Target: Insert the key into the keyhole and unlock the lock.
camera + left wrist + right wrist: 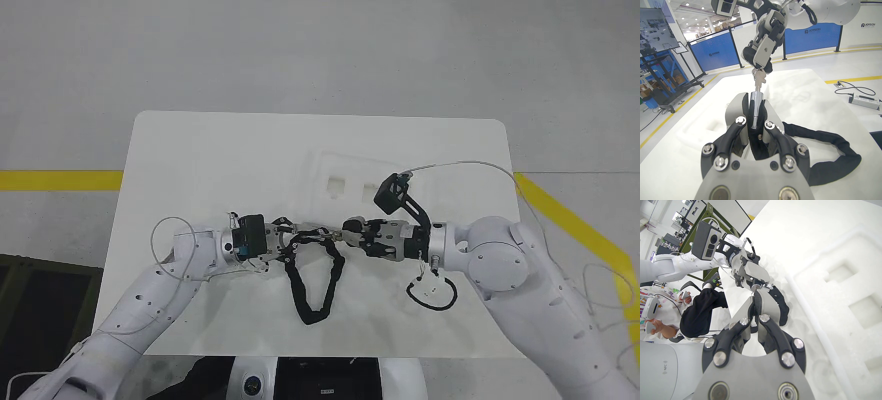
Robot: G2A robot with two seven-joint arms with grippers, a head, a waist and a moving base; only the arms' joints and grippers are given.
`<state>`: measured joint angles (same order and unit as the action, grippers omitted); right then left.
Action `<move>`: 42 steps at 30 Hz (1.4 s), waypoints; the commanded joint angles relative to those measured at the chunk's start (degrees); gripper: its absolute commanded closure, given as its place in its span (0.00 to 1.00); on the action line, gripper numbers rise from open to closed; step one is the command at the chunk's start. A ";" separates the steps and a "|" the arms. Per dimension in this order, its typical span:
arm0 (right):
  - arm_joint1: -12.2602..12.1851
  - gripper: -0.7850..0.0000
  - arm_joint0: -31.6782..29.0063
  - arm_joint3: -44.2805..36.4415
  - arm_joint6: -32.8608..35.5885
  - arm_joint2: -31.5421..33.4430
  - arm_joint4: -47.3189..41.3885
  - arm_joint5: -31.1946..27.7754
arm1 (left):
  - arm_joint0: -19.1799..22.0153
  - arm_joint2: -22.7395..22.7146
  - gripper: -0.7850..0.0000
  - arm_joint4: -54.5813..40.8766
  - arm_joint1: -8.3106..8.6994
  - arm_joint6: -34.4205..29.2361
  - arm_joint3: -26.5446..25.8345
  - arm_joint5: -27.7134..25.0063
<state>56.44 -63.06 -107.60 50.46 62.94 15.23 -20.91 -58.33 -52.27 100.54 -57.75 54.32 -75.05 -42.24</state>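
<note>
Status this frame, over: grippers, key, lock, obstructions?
Left gripper shut on lock barrel. Right gripper shut on key. Key tip in keyhole, blade partly showing. Black chain lies aside, not blocking.

My left arm (165,275) and right arm (510,262), lower frame: glossy white shells, thin white cables (470,164). My left gripper (755,98) and right gripper (755,294): grey plates, black linkages, silver screws (720,162).

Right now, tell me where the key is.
In the left wrist view the key is held by the right gripper above the table, its blade tip at the mouth of the chrome lock cylinder clamped in the left gripper.
</note>
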 commanded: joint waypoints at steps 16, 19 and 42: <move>-0.85 0.00 -1.75 -0.35 0.01 3.87 -0.43 -7.68 | 0.32 -0.36 1.00 -1.24 0.14 0.15 1.10 -1.11; -1.12 0.00 -1.08 1.21 1.46 4.06 1.03 -13.84 | 0.37 -0.96 1.00 -2.39 0.29 -0.41 1.41 -2.39; -0.42 0.00 8.84 6.18 -27.04 -5.77 38.22 -37.09 | 3.43 4.11 1.00 -21.25 1.16 -12.35 3.07 -15.76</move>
<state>56.21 -54.73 -101.63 26.43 57.99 50.65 -58.00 -55.17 -48.98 80.61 -56.75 42.28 -72.11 -58.00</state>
